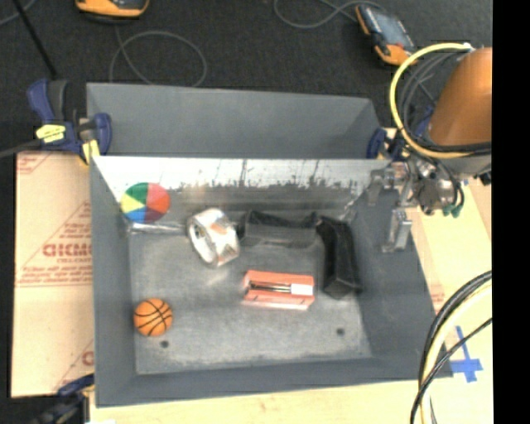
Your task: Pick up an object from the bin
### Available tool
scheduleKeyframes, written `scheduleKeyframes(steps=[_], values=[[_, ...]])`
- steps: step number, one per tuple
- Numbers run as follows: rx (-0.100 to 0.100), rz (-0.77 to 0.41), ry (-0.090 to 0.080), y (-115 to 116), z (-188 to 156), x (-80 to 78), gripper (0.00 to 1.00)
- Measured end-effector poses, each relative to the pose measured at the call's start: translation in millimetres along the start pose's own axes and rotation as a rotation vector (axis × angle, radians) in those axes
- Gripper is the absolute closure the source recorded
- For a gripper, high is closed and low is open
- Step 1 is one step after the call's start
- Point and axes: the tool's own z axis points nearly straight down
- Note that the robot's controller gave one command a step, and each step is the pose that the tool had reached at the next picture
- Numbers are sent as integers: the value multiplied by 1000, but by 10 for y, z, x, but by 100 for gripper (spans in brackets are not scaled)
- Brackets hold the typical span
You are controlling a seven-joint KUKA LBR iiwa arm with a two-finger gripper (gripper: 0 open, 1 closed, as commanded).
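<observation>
Grey metal bin (pixel 232 124) on dark floor (pixel 248 41); hand (pixel 397 228) over right wall, opening: cannot tell.

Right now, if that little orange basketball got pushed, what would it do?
The basketball is round and sits alone on the flat bin floor, so it would probably roll away. It looks small, so likely light. Its curved sides might slip out of a pinch.

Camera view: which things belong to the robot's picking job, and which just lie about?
For the job: gripper, grey bin, multicoloured ball, small basketball, orange box, shiny roll of tape, black block.
Lying about: left orange gadget, right orange gadget, both outside the bin.
</observation>
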Motion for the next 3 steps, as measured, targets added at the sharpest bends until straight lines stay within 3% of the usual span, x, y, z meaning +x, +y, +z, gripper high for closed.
scheduleKeyframes(steps=[1,2,3], values=[[2,-3,-8,8,-55,-14,0],[-1,38,-12,482,659,-17,0],[0,-27,-1,857,683,168,0]])
